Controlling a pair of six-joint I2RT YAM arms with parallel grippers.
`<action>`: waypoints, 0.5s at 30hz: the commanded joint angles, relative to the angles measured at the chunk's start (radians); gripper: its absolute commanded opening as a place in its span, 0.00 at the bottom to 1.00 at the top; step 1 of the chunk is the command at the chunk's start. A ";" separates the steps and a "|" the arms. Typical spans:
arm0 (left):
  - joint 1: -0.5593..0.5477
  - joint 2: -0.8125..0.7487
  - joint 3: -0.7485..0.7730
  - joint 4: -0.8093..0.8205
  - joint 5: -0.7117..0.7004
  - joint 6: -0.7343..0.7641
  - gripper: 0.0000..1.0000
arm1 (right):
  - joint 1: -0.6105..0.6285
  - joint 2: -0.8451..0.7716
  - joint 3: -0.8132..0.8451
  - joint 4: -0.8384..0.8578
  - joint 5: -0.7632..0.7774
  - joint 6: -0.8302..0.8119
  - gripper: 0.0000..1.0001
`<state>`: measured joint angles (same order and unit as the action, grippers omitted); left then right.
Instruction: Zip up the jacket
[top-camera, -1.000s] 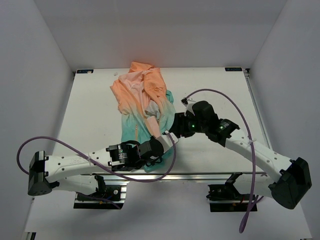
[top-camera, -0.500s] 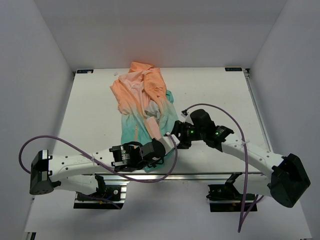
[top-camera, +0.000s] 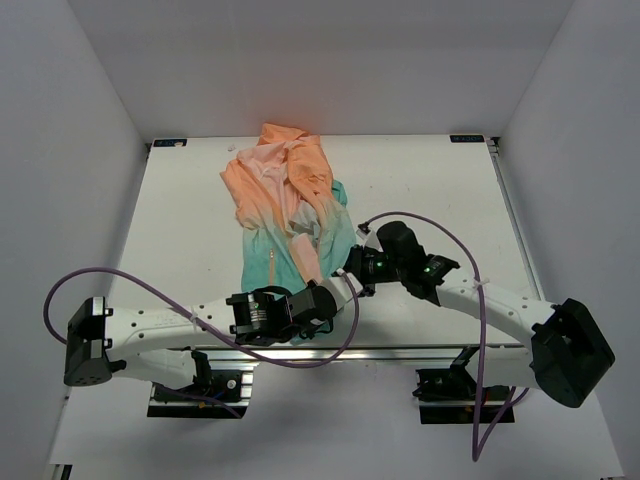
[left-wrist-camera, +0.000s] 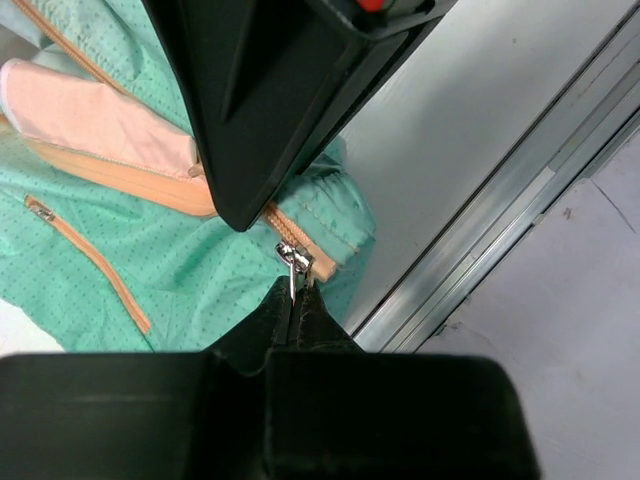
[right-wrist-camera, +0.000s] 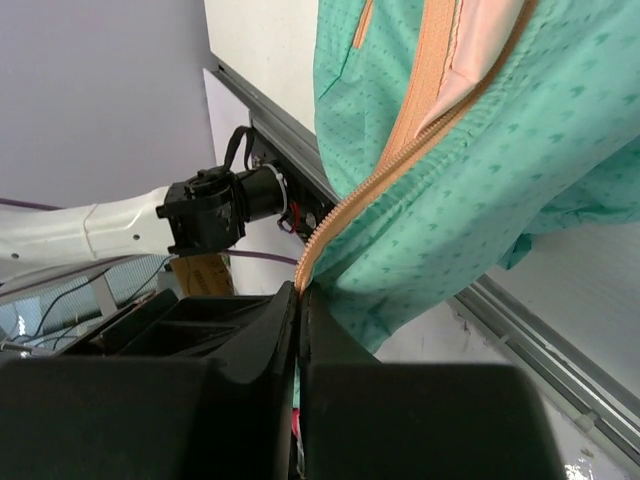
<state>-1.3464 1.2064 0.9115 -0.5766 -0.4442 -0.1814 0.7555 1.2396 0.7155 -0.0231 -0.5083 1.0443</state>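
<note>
The jacket (top-camera: 285, 195) lies crumpled on the table, orange at the far end and teal at the near hem. My left gripper (top-camera: 326, 292) is at the hem by the table's near edge. In the left wrist view it (left-wrist-camera: 293, 292) is shut on the metal zipper pull (left-wrist-camera: 291, 262) at the bottom of the orange zipper. My right gripper (top-camera: 350, 270) sits just beside it, over the hem. In the right wrist view it (right-wrist-camera: 300, 290) is shut on the lower end of the loose orange zipper edge (right-wrist-camera: 345, 215), lifting the teal cloth (right-wrist-camera: 480, 170).
The metal rail (left-wrist-camera: 490, 235) of the table's near edge runs right beside the hem. The right gripper's black body (left-wrist-camera: 270, 100) hangs close over the left fingers. The left arm's wrist (right-wrist-camera: 215, 210) shows behind the lifted cloth. Purple cables loop off both arms.
The right gripper has come down and left to the hem and shut on the zipper edge. The left arm has come down slightly, still gripping the pull.
</note>
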 joint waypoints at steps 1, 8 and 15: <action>-0.033 -0.019 0.059 0.000 0.005 -0.027 0.00 | 0.005 -0.003 0.006 0.038 0.091 0.006 0.00; -0.100 0.005 0.096 -0.051 0.015 -0.111 0.00 | 0.007 -0.048 -0.040 0.080 0.396 0.084 0.00; -0.122 0.010 0.099 -0.060 0.046 -0.219 0.07 | 0.018 -0.097 -0.030 0.097 0.534 0.082 0.00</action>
<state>-1.4025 1.2476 0.9619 -0.6285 -0.5220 -0.3126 0.8158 1.1511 0.6712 -0.0051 -0.2939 1.1358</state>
